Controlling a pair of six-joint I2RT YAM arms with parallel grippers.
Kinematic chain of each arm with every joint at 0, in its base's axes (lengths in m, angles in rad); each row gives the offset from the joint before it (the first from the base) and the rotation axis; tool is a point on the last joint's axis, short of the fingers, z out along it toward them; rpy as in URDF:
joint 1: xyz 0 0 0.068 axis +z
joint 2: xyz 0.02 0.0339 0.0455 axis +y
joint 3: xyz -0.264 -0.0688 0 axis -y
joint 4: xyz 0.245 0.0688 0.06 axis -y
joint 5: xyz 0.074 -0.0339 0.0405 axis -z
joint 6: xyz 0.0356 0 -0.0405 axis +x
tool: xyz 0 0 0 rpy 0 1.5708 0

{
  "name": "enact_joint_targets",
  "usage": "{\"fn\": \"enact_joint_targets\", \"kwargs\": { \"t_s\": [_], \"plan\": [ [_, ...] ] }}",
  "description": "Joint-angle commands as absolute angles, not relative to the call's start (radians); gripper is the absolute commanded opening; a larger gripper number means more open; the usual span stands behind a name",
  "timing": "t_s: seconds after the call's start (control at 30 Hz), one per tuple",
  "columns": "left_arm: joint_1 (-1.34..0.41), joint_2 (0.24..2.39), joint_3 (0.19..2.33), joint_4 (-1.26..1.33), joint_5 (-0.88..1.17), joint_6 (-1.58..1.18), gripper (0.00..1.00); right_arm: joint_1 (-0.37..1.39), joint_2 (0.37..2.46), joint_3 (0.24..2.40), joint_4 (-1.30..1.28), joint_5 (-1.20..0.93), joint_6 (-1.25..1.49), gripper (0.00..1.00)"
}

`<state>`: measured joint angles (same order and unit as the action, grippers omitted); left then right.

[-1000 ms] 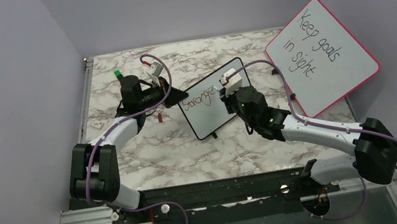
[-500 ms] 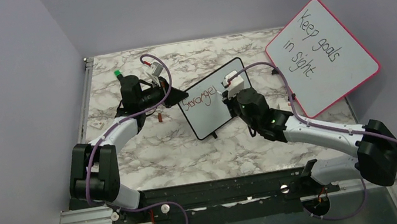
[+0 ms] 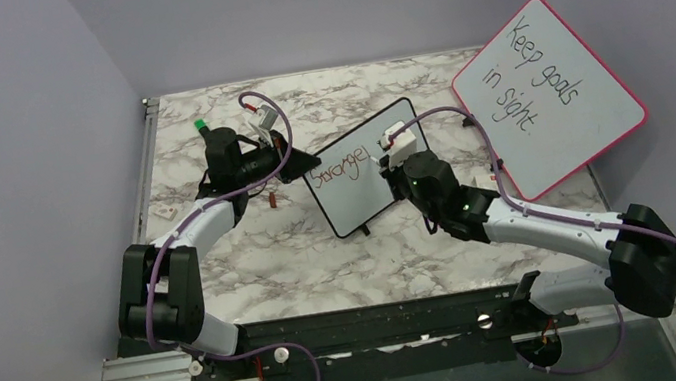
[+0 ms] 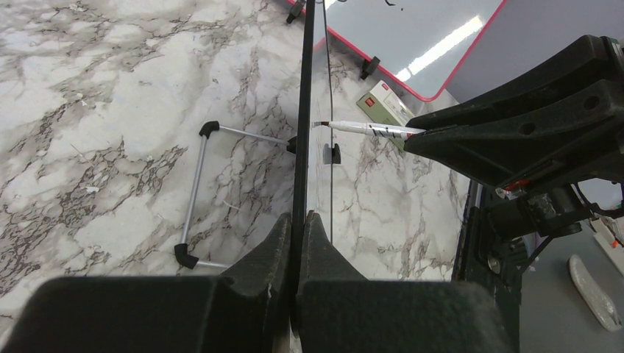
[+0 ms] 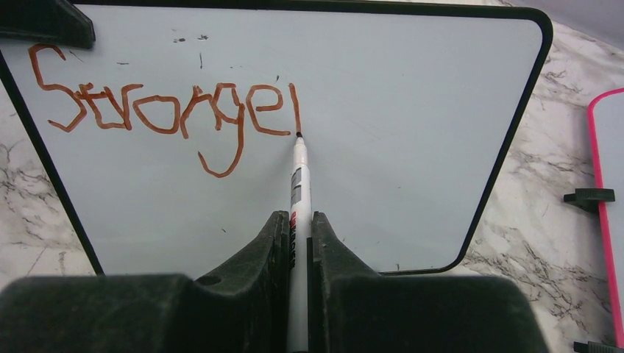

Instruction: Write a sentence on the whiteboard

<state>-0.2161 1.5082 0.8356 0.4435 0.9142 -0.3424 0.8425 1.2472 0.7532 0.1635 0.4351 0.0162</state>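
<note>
The black-framed whiteboard (image 3: pixel 365 178) stands tilted on the marble table. My left gripper (image 3: pixel 295 165) is shut on its left edge; the left wrist view shows the frame (image 4: pixel 303 110) edge-on between the pads, gripper (image 4: pixel 300 217). My right gripper (image 5: pixel 296 217) is shut on a white marker (image 5: pixel 299 184). The marker's tip touches the board (image 5: pixel 412 147) at the foot of a vertical stroke. The sentence (image 5: pixel 162 110) reads "Stronge" plus that stroke, in reddish-brown. The marker (image 4: pixel 364 129) also shows from the side in the left wrist view.
A larger pink-framed board (image 3: pixel 547 93) with black handwriting leans at the back right, close to the right arm. A small red cap (image 3: pixel 273 198) lies left of the whiteboard. The board's wire stand (image 4: pixel 195 191) sits behind it. A small box (image 4: pixel 386 103) lies near the pink board.
My right wrist has shifted slightly along the board with the marker, drawing the stroke after the "e". The left arm and the whiteboard have stayed still.
</note>
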Motion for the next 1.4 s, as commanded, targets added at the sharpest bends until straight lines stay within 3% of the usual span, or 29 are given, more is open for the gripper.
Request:
{"fn": "enact_joint_targets", "kwargs": {
  "t_s": [0.0,1.37],
  "plan": [
    [-0.221,1.542,0.824,0.345,0.857,-0.293,0.0,0.838,1.259,0.761,0.214,0.445,-0.005,0.01],
    [-0.221,1.545,0.83,0.33,0.856,-0.282,0.0,0.804,1.295,0.799,0.265,0.483,-0.021,0.01]
  ]
}}
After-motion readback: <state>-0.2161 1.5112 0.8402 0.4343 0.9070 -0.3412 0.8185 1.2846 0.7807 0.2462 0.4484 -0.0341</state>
